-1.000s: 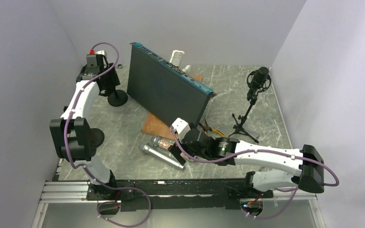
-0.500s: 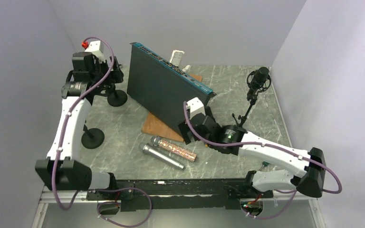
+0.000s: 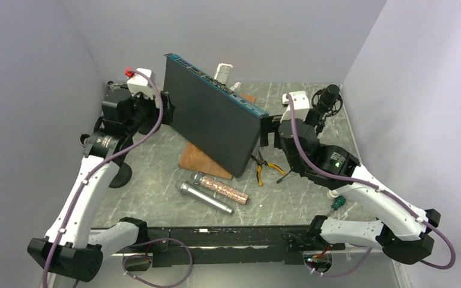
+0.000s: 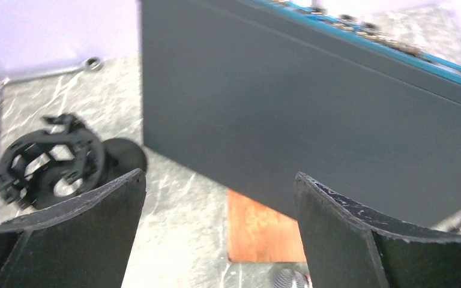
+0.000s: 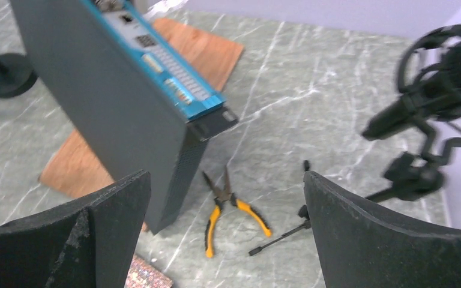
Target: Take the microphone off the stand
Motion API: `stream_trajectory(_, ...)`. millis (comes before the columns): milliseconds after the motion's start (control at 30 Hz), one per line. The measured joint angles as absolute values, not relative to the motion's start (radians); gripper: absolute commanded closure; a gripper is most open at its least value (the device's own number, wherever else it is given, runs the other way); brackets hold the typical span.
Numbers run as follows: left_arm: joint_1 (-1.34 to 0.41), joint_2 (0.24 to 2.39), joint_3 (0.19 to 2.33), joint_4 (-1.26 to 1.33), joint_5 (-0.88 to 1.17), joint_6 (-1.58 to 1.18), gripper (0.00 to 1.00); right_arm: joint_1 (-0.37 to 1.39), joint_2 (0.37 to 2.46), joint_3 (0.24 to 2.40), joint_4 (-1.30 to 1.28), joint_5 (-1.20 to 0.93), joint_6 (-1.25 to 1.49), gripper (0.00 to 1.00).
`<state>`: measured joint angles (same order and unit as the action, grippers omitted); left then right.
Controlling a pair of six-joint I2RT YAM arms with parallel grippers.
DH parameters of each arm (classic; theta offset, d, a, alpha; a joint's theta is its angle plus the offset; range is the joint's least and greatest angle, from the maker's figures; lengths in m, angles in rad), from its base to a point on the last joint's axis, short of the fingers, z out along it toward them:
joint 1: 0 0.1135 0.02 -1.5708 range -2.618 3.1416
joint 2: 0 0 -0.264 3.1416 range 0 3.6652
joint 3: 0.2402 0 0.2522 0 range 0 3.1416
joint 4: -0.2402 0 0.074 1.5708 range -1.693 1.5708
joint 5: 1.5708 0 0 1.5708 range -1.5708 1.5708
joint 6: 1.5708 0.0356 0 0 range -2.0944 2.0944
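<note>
Currently the black microphone [image 5: 414, 105] is seated in its shock mount [image 5: 456, 57] on the tripod stand [image 5: 414, 175] at the far right corner of the marble-patterned table [image 3: 156, 174], close to the right wall. It is tilted, its head pointing down and toward the left in the right wrist view, and nothing is touching it.

The right gripper [image 5: 227, 177] is held above the table between the microphone and the upright dark rack unit [image 3: 213, 117]. Its jaws are spread wide and nothing is gripped between them. Beneath it, yellow-handled pliers [image 5: 228, 210] are seen lying flat on the table, just beside the near end of the rack unit, and one thin leg of the stand is stretched out next to them.

The left gripper [image 4: 219, 180] is raised at the far left, near the left end of the rack unit. Its jaws are likewise parted widely and no object is held. Below and to the left of it an empty black shock mount [image 4: 45, 168] is visible on a round base [image 4: 126, 157], well apart from the task's microphone.

A wooden board [image 3: 201, 161] is partly covered by the rack unit. In front of it two loose microphones are laid side by side on the table: a silver microphone [image 3: 204, 197] and a glitter-covered microphone [image 3: 222, 188]. Neither is touched by either arm.
</note>
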<state>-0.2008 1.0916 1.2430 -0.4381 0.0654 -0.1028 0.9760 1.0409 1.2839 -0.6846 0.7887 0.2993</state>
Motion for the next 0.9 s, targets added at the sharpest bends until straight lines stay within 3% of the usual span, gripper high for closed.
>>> stream_trajectory(333, -0.478, 0.972, 1.176, -0.342, -0.043, 0.039, 0.05, 0.837, 1.022, 1.413, -0.794, 0.954, 0.328, 0.01)
stream_trajectory(700, -0.613, 0.931, 1.116, -0.29, -0.162, 0.112, 0.05, 0.604, 0.932, 1.222, -0.838, 0.886, 0.45, 0.01)
stream_trajectory(800, -0.643, 0.933, 1.116, -0.289, -0.182, 0.122, 0.04, 0.565, 0.928, 1.151, -0.836, 0.857, 0.473, 0.04)
stream_trajectory(900, -0.669, 0.933, 1.116, -0.289, -0.194, 0.135, 0.04, 0.534, 0.907, 1.074, -0.816, 0.831, 0.482, 0.13)
